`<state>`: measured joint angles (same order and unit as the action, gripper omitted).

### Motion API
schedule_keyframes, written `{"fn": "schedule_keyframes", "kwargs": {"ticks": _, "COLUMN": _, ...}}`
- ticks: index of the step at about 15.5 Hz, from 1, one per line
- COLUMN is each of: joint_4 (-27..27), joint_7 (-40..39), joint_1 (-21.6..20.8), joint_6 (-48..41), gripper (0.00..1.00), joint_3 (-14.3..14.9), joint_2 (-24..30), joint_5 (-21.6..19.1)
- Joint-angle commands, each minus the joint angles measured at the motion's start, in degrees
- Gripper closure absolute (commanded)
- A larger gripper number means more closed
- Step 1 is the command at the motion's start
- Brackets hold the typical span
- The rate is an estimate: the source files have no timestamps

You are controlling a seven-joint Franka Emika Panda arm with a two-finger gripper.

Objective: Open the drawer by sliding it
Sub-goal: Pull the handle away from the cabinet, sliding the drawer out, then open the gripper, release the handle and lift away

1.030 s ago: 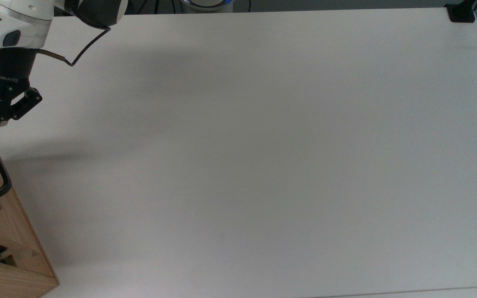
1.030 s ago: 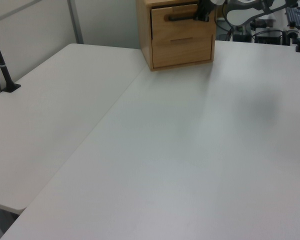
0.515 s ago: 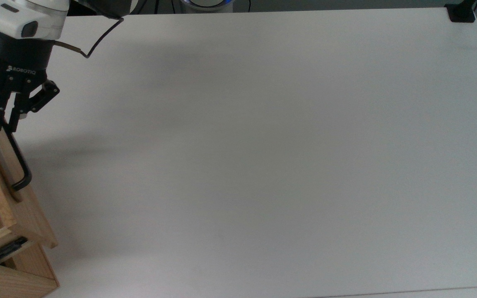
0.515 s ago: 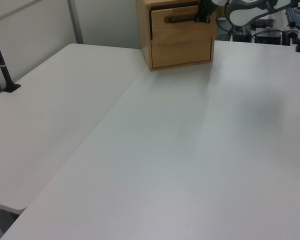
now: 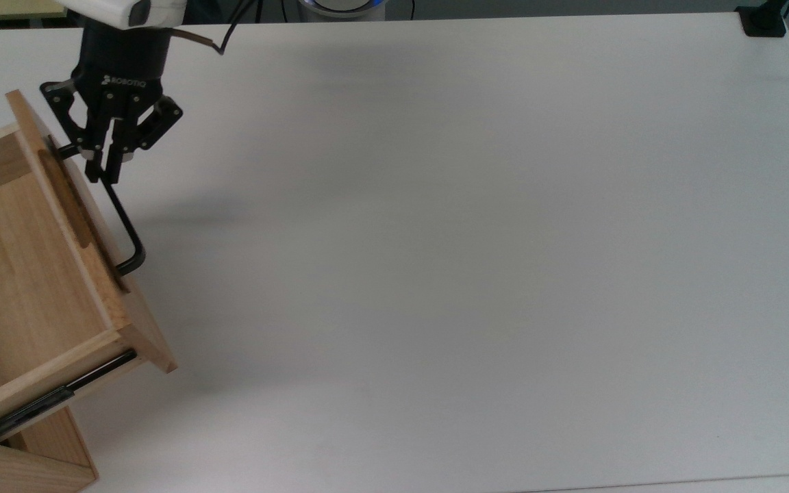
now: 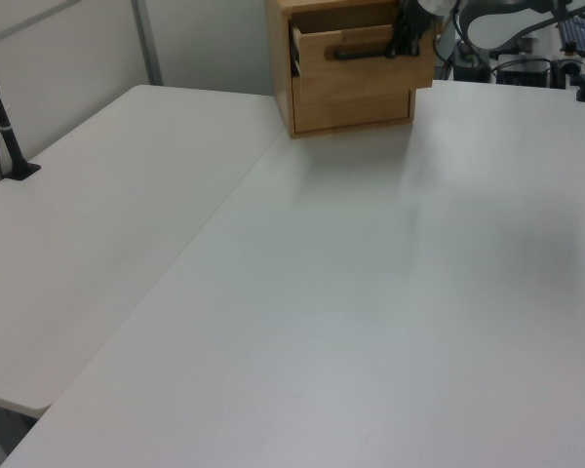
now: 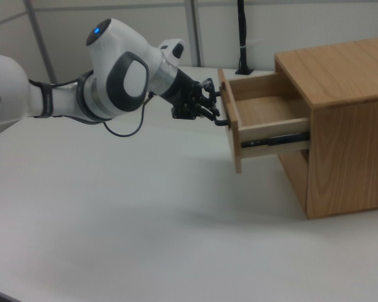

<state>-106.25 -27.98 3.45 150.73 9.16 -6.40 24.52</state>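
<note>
The light-wood drawer [image 5: 18, 274] stands pulled well out of its cabinet [image 7: 340, 107], with its bare inside in view and a black side rail [image 5: 59, 398] exposed. My gripper [image 5: 103, 174] is shut on the far end of the black bar handle [image 5: 124, 220] on the drawer's front panel [image 5: 141, 329]. In the right view the gripper [image 7: 216, 117] meets the front panel [image 7: 231, 135] from the right view's left. In the left view the gripper [image 6: 407, 44] sits at the right end of the handle [image 6: 356, 54].
The cabinet stands on a wide white table [image 5: 470, 260], open across the top view's middle and right. A black clamp base [image 5: 764, 22] sits at the table's far right corner. A black post [image 6: 8, 136] stands on the left view's left.
My gripper has moved toward the top view's right with the handle held. The drawer has slid out of the cabinet with it, from nearly closed to well open.
</note>
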Motion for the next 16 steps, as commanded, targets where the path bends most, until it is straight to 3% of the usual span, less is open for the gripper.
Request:
{"fn": "schedule_keyframes", "kwargs": {"ticks": 1, "joint_4": -2.73, "joint_7": 3.19, "joint_1": -3.54, "joint_6": -3.94, "gripper": 0.95, "joint_3": -0.54, "joint_2": 4.55, "joint_5": -0.61}}
{"fn": "schedule_keyframes", "kwargs": {"ticks": 3, "joint_4": -2.74, "joint_7": 3.20, "joint_1": -4.33, "joint_6": -6.22, "gripper": 0.92, "joint_3": -0.72, "joint_2": 4.73, "joint_5": -0.87}}
{"fn": "schedule_keyframes", "kwargs": {"ticks": 5, "joint_4": -2.47, "joint_7": 3.72, "joint_1": -4.42, "joint_6": -7.90, "gripper": 0.46, "joint_3": -1.51, "joint_2": 4.82, "joint_5": -2.62}}
{"fn": "schedule_keyframes", "kwargs": {"ticks": 7, "joint_4": -1.95, "joint_7": 4.95, "joint_1": -4.51, "joint_6": -9.13, "gripper": 0.28, "joint_3": -1.78, "joint_2": 4.82, "joint_5": -5.87}}
{"fn": "schedule_keyframes", "kwargs": {"ticks": 9, "joint_4": 0.24, "joint_7": 8.36, "joint_1": -4.25, "joint_6": -15.24, "gripper": 0.09, "joint_3": -4.22, "joint_2": 5.86, "joint_5": -10.51}}
{"fn": "schedule_keyframes", "kwargs": {"ticks": 11, "joint_4": 3.14, "joint_7": 10.31, "joint_1": -4.42, "joint_6": -23.85, "gripper": 0.08, "joint_3": -5.81, "joint_2": 6.92, "joint_5": -15.26}}
{"fn": "schedule_keyframes", "kwargs": {"ticks": 13, "joint_4": 8.14, "joint_7": 18.00, "joint_1": -4.33, "joint_6": -34.04, "gripper": 0.08, "joint_3": -8.35, "joint_2": 6.93, "joint_5": -21.50}}
{"fn": "schedule_keyframes", "kwargs": {"ticks": 16, "joint_4": 10.71, "joint_7": 29.53, "joint_1": -4.51, "joint_6": -44.27, "gripper": 0.00, "joint_3": -10.30, "joint_2": 6.93, "joint_5": -23.81}}
